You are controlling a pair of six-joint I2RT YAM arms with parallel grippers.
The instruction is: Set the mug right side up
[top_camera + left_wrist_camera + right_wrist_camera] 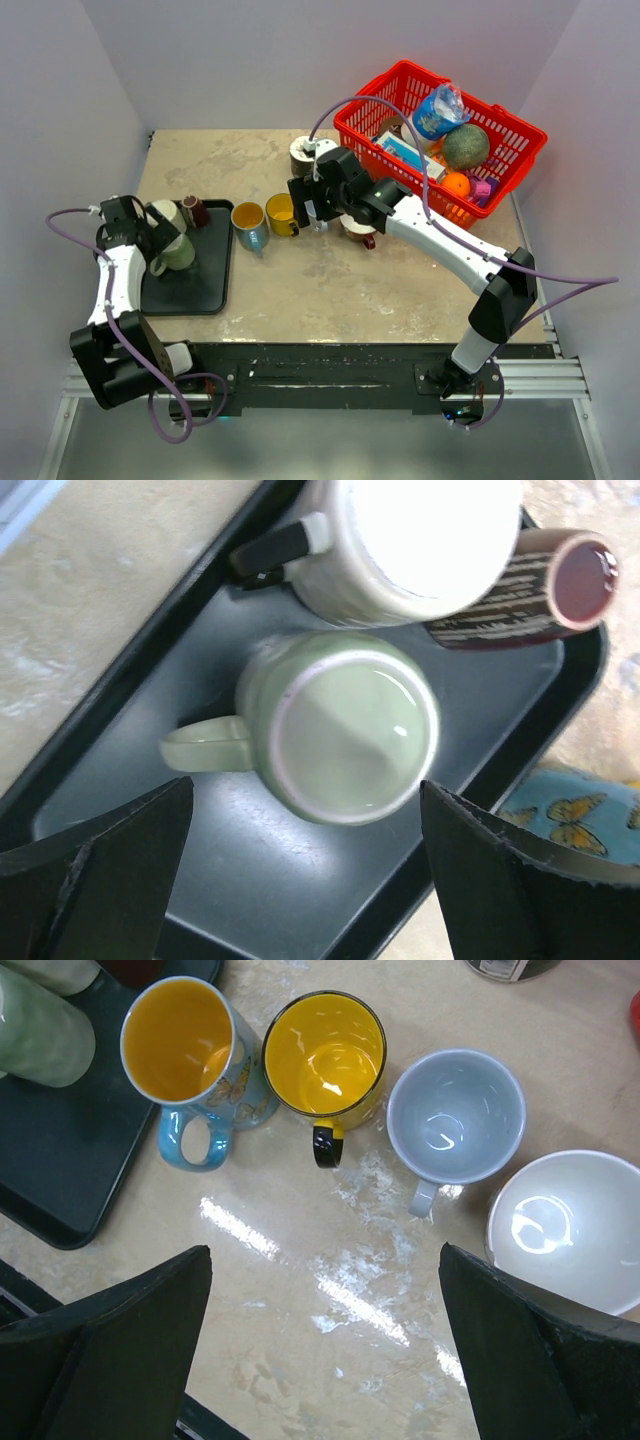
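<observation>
Closest to me, low on the left of the overhead view, the left gripper [305,790] hangs over the black tray [250,880] with its fingers spread wide and empty. Right beneath it sits the green mug [340,730], mouth down and flat base up, its handle [205,752] poking toward the frame's left. It looks like glazed ceramic, so I'd guess stiff, fairly weighty, slick and liable to chip. Pinching across the body or the handle seems safest. A white mug [410,540] stands just behind it. Mid-table, the right gripper [325,1260], also wide and empty, hovers above upright blue butterfly [185,1045], yellow [325,1055] and grey [455,1115] mugs. Farthest, upper right, is a red basket [370,92].
</observation>
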